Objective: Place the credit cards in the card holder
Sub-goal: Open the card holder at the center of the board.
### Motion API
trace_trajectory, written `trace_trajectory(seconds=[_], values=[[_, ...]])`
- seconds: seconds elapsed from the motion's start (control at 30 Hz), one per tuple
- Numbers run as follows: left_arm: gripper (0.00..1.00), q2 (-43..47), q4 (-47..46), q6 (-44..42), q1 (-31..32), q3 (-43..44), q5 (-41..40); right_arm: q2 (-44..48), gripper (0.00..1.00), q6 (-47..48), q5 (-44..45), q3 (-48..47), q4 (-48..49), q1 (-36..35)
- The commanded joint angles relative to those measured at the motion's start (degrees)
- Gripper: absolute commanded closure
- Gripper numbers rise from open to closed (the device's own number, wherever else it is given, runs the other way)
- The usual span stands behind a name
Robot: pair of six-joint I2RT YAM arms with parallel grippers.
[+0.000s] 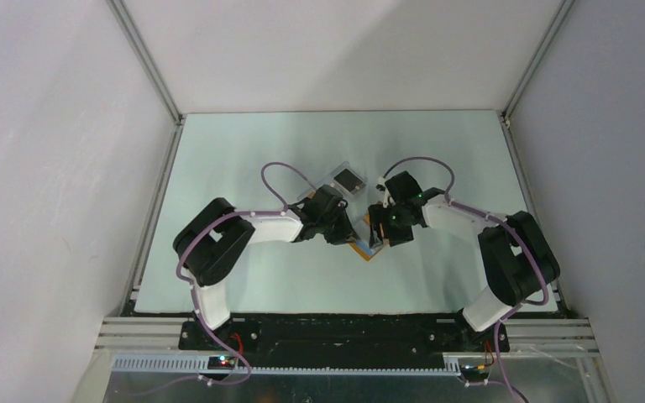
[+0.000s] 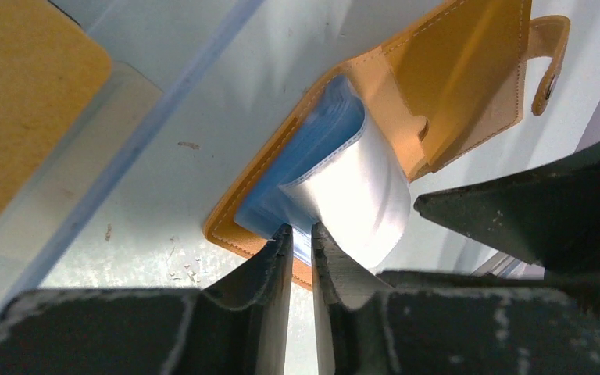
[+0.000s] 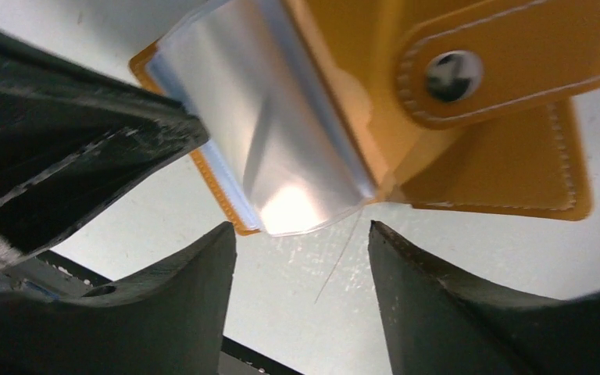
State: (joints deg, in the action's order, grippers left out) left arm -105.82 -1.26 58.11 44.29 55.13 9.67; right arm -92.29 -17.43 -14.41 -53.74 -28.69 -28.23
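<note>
- Pale table [image 1: 243,159] inside a white-walled enclosure [image 1: 327,50], seen from above. Both arms reach toward its middle.
- Card holder [image 1: 363,246] [image 2: 453,86] [image 3: 516,172]: orange and stitched, lying open on the table at the centre, directly between the two sets of jaws.
- Strap with snap stud [image 3: 453,74] [image 2: 551,78]: on the outer edge of the cover that lies away from the left jaws.
- Light blue card [image 2: 312,148]: visible through the plastic, tucked inside the card holder against the cover nearer the left jaws.
- Clear sleeve [image 2: 359,195] [image 3: 281,133]: one leaf of the card holder, lifted into an arch, with its free edge running down into the left jaws.
- Left jaws: drawn almost together with only a thin slit between them. They are open at the free edge of the clear sleeve at the card holder's near rim.
- Right jaws: wide apart with nothing between them. The card holder lies just beyond their tips, and the sleeve's lower edge sits above the gap without touching either side.
- Left arm [image 1: 243,235] and right arm [image 1: 479,227]: bent inward from the near corners, their wrists meeting over the card holder.
- Clear plastic rectangle with black centre [image 1: 350,178]: flat on the table just beyond the left arm's wrist, apart from the card holder.
- Clear plastic rectangle with orange centre [image 2: 23,101]: on the table beside the card holder, apart from it.
</note>
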Motion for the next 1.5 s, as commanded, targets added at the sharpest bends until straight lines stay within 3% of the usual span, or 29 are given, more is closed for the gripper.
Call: trace_trajectory(seconds=[0.0,0.3,0.43,0.67,1.0,1.47], values=[[0.78,-4.63,7.81,-0.63,-0.33,-1.86,-2.00,3.69,0.31,3.58,2.38,-1.89,-0.43,-2.63],[0.73,-4.83,7.76,-0.95,-0.28,-1.65,-1.74,-1.03,0.23,6.15,13.15,-4.50,-1.57,-8.95],[0.73,-4.82,7.81,-0.89,-0.29,-1.78,-1.78,-4.04,0.23,4.02,21.27,-6.29,-2.47,-10.23],[0.74,-4.93,7.79,-0.81,-0.34,-1.88,-1.69,-6.86,0.27,0.25,27.73,-9.40,-4.28,-9.83],[0.79,-5.57,7.79,-0.72,-0.34,-1.79,-1.41,-4.33,0.44,1.78,21.59,-11.47,-3.26,-4.46],[0.80,-5.79,7.76,-0.93,-0.34,-1.64,-0.97,-13.41,0.42,3.70,20.31,-21.43,-5.76,-0.73]])
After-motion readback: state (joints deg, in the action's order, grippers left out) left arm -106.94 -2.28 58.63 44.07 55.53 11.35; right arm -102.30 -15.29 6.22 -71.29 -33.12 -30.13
